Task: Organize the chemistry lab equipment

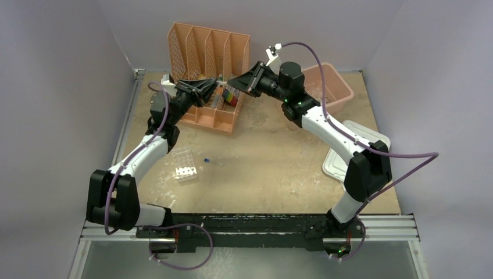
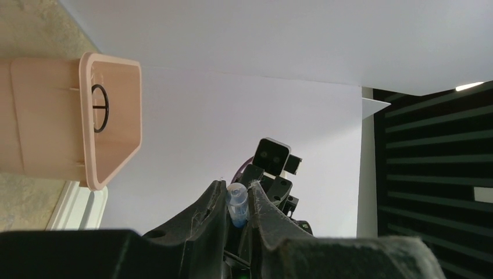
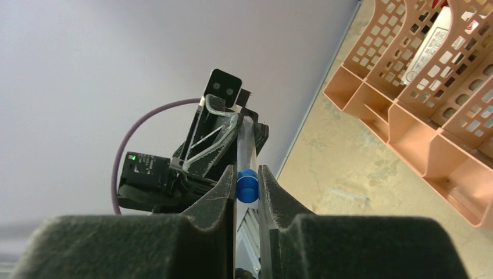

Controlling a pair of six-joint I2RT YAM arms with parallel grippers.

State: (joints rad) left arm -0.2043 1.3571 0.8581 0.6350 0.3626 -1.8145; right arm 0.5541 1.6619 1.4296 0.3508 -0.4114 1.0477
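Observation:
A blue-capped clear tube point(image 3: 245, 148) is held in the air between both grippers, over the front of the peach organizer point(image 1: 204, 58). My right gripper point(image 3: 247, 174) is shut on its blue cap point(image 3: 247, 186). My left gripper point(image 2: 237, 189) is opening around the tube's clear end point(image 2: 236, 200). From above, the left gripper point(image 1: 214, 87) and right gripper point(image 1: 235, 81) meet tip to tip. A white tube rack point(image 1: 185, 164) stands on the table, with another small blue-capped tube point(image 1: 213, 162) lying beside it. A black wire ring point(image 2: 100, 108) lies inside the pink tub point(image 2: 110, 154).
The pink tub point(image 1: 331, 87) sits at the back right, its white lid point(image 1: 356, 152) lying flat in front of it. The peach organizer point(image 3: 407, 116) holds coloured items in its tall slots. Walls enclose the table on three sides.

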